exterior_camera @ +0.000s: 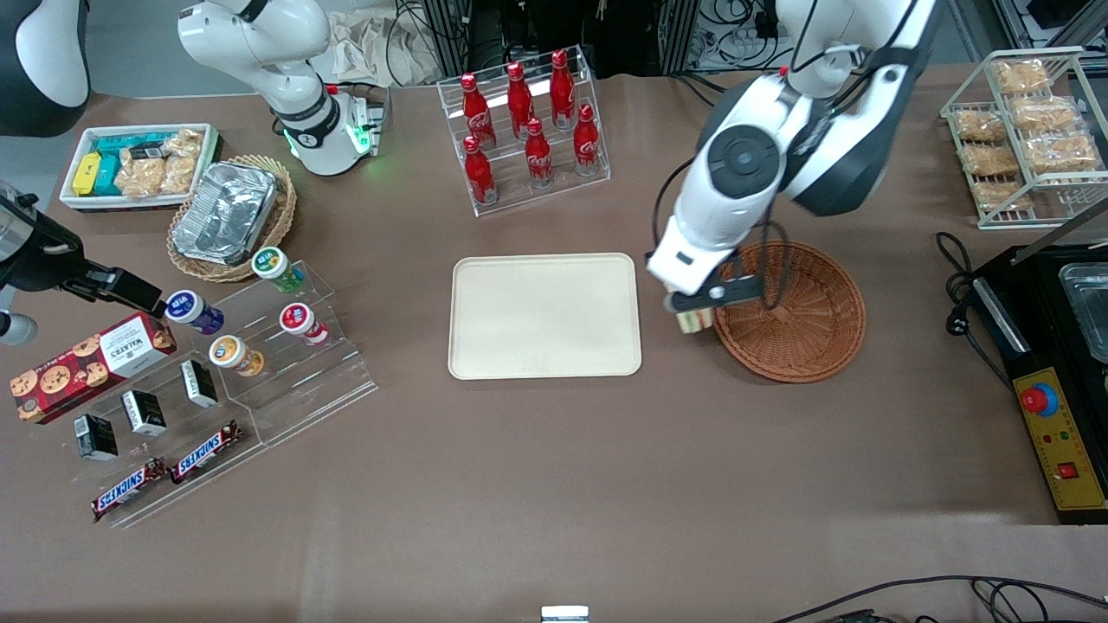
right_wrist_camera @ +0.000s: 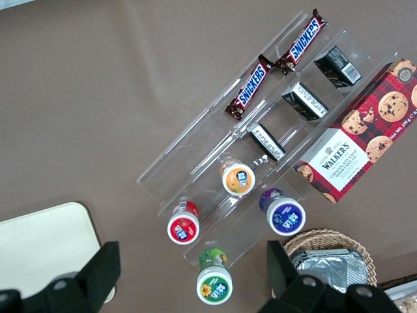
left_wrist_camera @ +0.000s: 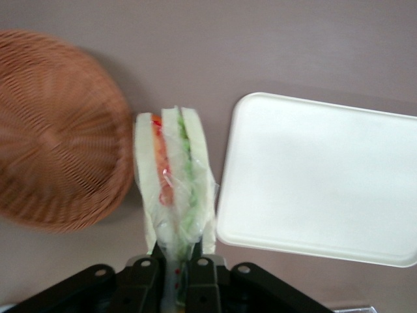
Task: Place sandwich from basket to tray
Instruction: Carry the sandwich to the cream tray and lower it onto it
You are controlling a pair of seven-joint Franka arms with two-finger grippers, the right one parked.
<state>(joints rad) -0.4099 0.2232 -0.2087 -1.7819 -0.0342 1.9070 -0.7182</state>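
Note:
My left gripper (exterior_camera: 698, 309) is shut on the sandwich (exterior_camera: 695, 320), a wrapped wedge of pale bread with orange-red and green filling. It holds the sandwich above the bare table, in the gap between the reddish-brown wicker basket (exterior_camera: 801, 324) and the cream tray (exterior_camera: 544, 316). In the left wrist view the sandwich (left_wrist_camera: 174, 182) hangs from the gripper (left_wrist_camera: 176, 264), between the basket (left_wrist_camera: 55, 130) and the tray (left_wrist_camera: 319, 176). The basket has nothing in it. The tray has nothing on it. The tray's corner also shows in the right wrist view (right_wrist_camera: 45, 251).
A clear rack of red cola bottles (exterior_camera: 526, 130) stands farther from the front camera than the tray. A tan basket with a foil container (exterior_camera: 229, 216), a white snack bin (exterior_camera: 134, 164) and clear snack stands (exterior_camera: 260, 363) lie toward the parked arm's end. A wire rack (exterior_camera: 1026, 130) and black machine (exterior_camera: 1052, 346) lie toward the working arm's end.

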